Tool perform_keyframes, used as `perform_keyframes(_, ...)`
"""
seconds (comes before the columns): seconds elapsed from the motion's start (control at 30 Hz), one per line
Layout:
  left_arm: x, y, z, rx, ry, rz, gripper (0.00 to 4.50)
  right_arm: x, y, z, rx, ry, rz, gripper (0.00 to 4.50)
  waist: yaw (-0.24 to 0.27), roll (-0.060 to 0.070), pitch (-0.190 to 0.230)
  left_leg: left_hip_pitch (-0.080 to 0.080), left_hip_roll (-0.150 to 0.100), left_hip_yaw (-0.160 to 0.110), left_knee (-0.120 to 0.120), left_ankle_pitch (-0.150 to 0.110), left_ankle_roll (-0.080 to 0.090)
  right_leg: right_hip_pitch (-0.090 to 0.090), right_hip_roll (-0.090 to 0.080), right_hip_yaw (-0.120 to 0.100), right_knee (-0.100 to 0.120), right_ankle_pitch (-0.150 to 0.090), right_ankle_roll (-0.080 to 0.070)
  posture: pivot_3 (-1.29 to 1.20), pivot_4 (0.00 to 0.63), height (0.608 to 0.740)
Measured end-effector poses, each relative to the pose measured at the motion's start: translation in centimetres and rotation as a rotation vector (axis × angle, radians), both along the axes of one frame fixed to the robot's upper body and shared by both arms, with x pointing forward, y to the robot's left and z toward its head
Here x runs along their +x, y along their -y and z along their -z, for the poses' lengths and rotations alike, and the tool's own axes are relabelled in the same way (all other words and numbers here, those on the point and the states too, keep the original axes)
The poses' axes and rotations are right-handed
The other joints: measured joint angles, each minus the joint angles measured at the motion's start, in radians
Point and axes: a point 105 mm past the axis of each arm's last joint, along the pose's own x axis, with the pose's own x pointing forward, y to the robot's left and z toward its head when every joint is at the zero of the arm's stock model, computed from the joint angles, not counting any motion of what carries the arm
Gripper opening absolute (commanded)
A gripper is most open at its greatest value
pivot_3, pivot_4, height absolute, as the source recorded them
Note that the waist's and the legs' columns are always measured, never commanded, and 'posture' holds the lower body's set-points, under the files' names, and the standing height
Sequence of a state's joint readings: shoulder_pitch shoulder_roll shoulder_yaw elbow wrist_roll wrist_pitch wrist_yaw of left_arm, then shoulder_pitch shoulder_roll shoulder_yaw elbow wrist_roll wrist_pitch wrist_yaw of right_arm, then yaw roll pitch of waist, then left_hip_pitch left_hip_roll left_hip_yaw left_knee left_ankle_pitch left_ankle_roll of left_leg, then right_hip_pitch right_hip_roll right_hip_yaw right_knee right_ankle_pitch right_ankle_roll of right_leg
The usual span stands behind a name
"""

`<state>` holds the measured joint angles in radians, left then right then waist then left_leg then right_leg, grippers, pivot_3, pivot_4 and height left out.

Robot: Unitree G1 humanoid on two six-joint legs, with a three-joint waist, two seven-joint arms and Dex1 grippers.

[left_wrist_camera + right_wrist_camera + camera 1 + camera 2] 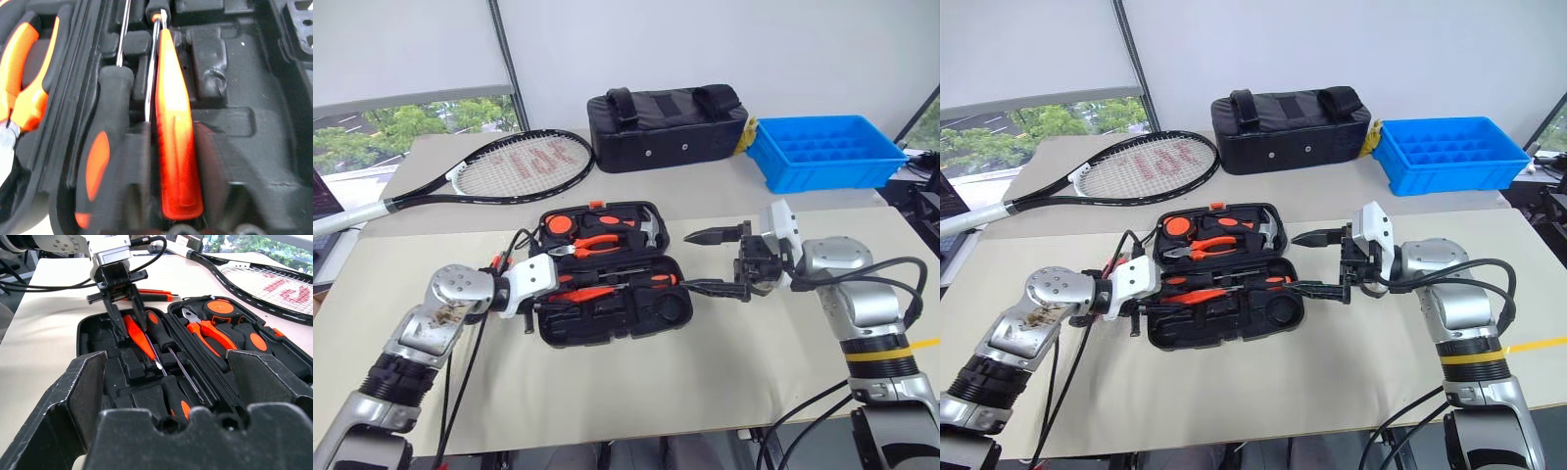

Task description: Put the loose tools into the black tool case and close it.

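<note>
Left gripper [124,308]: centre-left of frame, fingers parted astride the orange screwdriver [139,340] in the tool case [607,323].
Right gripper [717,262]: centre-right, wide open, empty.

Both head eyes look forward and down over the counter [724,372], sharing nearly the same scene. The left wrist camera sits tight over the open black tool case [254,147]; the right wrist camera faces it from beyond the right pincer [166,396].
</note>
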<state>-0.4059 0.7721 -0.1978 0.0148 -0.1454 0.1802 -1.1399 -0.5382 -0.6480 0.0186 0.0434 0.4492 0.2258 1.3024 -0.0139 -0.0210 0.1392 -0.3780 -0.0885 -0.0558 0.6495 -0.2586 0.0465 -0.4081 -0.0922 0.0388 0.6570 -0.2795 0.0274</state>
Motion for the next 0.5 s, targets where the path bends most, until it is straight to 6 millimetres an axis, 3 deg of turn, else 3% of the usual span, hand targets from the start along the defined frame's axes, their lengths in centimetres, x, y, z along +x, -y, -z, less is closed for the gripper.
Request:
perform_keyframes(0.13, -0.5, 0.6, 0.8, 0.0, -0.034, 0.029, 4.29, 0.0, 0.1, -0.1, -0.001, 0.002, 0.004, 4.5, 0.0, 0.0, 0.0, 0.0, 0.0, 0.0, 0.0, 0.0, 0.0, 0.0, 0.0, 0.0, 0.0, 0.0, 0.0, 0.0, 0.15, 0.74)
perform_keyframes(0.17, -0.6, 0.6, 0.9, 0.0, -0.039, 0.031, 4.45, 0.0, 0.1, -0.1, 0.0, 0.003, 0.005, 4.5, 0.0, 0.0, 0.0, 0.0, 0.0, 0.0, 0.001, 0.0, 0.0, 0.0, 0.0, 0.0, 0.001, 0.0, 0.0, 0.0, 0.15, 0.74)
perform_keyframes(0.37, -0.3, 0.7, 0.6, -0.015, -0.034, 0.018, 4.45, 0.1, 0.0, -0.1, 0.001, 0.005, 0.009, 4.5, 0.001, 0.0, 0.0, 0.0, 0.0, 0.0, 0.004, 0.0, 0.0, 0.001, 0.0, 0.0, 0.002, 0.0, 0.0, 0.0, 0.15, 0.74)
perform_keyframes(0.5, 0.8, 1.1, -2.3, -0.149, 0.028, -0.021, 4.45, 0.1, 0.0, -0.1, 0.002, 0.007, 0.013, 4.5, 0.002, 0.0, 0.0, -0.002, 0.0, -0.001, 0.01, -0.001, 0.001, 0.001, 0.0, 0.0, 0.005, 0.0, 0.0, 0.0, 0.15, 0.74)
